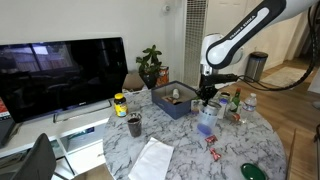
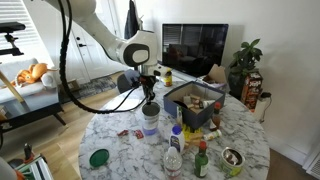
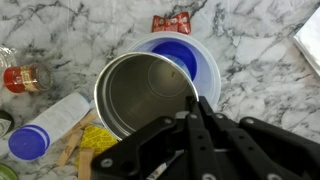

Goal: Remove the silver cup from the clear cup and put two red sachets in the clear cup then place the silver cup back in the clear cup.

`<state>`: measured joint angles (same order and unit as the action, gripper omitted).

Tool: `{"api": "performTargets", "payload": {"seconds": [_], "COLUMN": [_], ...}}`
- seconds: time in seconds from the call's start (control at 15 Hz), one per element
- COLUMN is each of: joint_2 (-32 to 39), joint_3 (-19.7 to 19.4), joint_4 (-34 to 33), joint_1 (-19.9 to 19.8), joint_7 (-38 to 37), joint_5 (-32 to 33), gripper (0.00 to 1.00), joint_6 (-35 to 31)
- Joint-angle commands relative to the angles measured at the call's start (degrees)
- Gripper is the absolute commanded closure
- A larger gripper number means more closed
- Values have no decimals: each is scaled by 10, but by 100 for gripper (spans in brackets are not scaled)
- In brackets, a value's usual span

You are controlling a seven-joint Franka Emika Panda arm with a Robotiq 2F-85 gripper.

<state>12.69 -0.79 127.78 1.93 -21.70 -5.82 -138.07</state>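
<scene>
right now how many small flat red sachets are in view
2: one red sachet on the marble table beside the clear plastic cup, the other just past it; more may be hidden.

Arm (image 1: 240, 35): I read it arched high, wrist turned straight down | gripper (image 2: 150, 93): I see it directly above the clear cup (image 2: 151, 125), not touching it | jaws: pinched together on the near rim of the silver cup (image 3: 140, 90), above the clear cup.

The round marbled table (image 1: 185, 152) carries white paper (image 1: 152, 160) and a green lid (image 1: 252, 172) by its near edge. Further in stand a dark mug (image 1: 134, 125) and the clear cup (image 1: 207, 120), with red sachets (image 1: 214, 147) beside the cup.
</scene>
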Motion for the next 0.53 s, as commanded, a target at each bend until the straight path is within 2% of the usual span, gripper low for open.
{"api": "performTargets", "payload": {"seconds": [0.0, 0.47], "joint_2": [-28, -101], "joint_3": [-8, 8], "joint_4": [2, -8], "joint_1": [19, 32], "joint_7": [-46, -96], "joint_5": [50, 126], "gripper": [99, 99], "joint_6": [43, 104]}}
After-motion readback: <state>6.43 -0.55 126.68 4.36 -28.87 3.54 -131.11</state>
